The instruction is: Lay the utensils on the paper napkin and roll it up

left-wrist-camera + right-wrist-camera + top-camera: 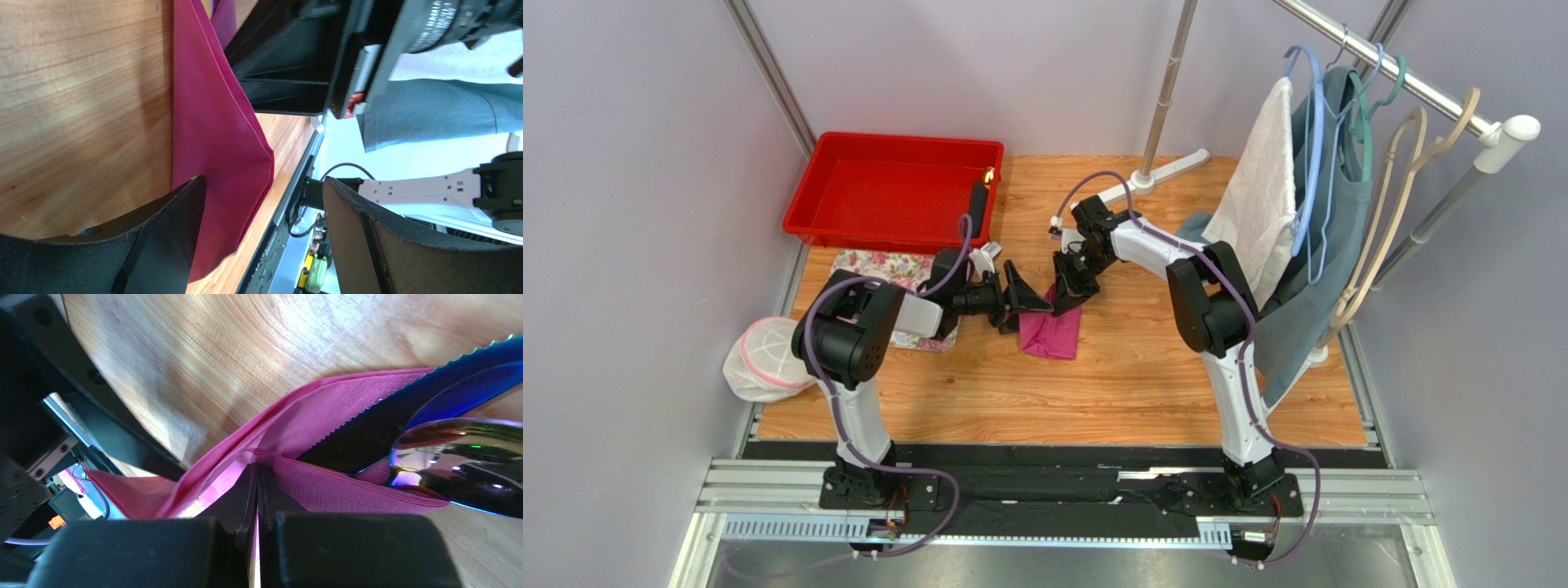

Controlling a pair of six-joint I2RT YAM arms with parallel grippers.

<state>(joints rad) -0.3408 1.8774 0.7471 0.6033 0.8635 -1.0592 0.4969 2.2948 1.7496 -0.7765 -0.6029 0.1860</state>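
Seen from above, your wooden counter (1136,380) carries the paper napkin (1051,333) at its middle. The left end effector (1028,298) and right end effector (1066,288) meet at its far edge. The left wrist view shows the left one spread wide, gripping nothing, over the napkin's corner. The right wrist view shows the right one pinched tight on a napkin fold, with the utensils (430,429) lying on the napkin just beside.

the utensils (457,456) are cut off by the right wrist view's right edge.
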